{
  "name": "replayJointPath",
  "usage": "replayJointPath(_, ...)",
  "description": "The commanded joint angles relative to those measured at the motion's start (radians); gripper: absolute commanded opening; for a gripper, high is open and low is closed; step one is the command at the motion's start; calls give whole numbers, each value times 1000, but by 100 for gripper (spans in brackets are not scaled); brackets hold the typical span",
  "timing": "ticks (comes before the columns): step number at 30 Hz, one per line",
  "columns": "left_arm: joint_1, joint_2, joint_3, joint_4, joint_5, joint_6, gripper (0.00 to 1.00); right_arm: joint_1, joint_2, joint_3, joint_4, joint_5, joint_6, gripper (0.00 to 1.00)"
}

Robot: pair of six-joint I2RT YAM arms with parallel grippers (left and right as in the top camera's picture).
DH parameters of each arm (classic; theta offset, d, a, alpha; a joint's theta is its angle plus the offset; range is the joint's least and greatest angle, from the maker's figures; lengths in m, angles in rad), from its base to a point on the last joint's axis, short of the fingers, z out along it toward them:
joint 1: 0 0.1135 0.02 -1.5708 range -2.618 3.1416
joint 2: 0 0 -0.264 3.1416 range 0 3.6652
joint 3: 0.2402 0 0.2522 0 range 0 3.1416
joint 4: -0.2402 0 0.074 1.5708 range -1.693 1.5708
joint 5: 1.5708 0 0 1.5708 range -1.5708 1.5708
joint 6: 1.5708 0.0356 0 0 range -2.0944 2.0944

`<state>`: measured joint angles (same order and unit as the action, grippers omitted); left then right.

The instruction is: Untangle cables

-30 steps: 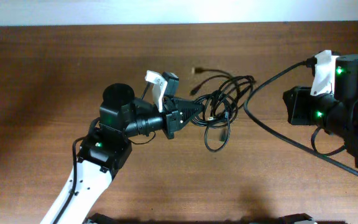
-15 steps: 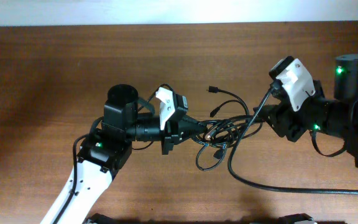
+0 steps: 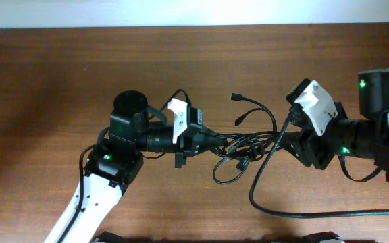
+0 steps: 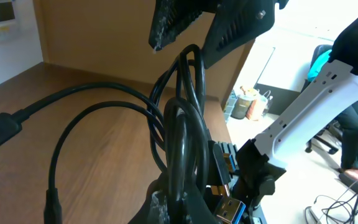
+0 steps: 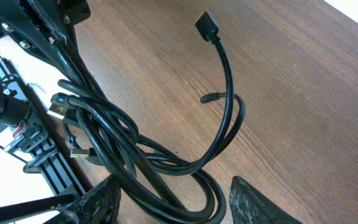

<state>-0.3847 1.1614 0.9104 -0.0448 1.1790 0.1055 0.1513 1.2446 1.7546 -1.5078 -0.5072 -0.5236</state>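
Note:
The cables (image 3: 246,144) are a tangle of thin black loops at the table's middle, strung between my two grippers. My left gripper (image 3: 210,138) is shut on one side of the bundle; in the left wrist view the cords (image 4: 180,134) rise out of its closed fingertips (image 4: 166,202), with a blue USB plug (image 4: 232,208) beside them. My right gripper (image 3: 283,137) stands open at the bundle's right side. In the right wrist view its fingers (image 5: 103,200) straddle the lowest loops (image 5: 185,186) without pinching them. One loose end with a black plug (image 5: 207,25) hangs above the wood.
The right arm's thicker black cable (image 3: 265,201) sweeps across the table in front of the bundle. A free plug end (image 3: 236,97) hangs behind the tangle. Brown wooden tabletop (image 3: 53,88) stretches to the left and back.
My right arm has swung left from the table's edge to the bundle, and its jaws have opened around the loops. My left gripper stayed shut on the cables and shifted slightly.

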Motion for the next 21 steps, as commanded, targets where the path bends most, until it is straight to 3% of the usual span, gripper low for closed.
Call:
replayJointPath(1,1,-1,3,-30,33,78,0,-1,1,18,42,-17,-4,55)
replayJointPath(4,1,-1,3,-88,34,125,0,-1,1,18,83,-17,-4,55)
replayJointPath(10,1,-2,3,-38,67,120,0,-1,3,18,63,-21,-4,55)
replayJointPath(14,1,-2,3,-8,-47,9,0,-1,3,18,-33,-50,-58,55)
replayJointPath(21,1,-2,3,9,-132,-72,0,1,3,18,-101,-119,-128,55)
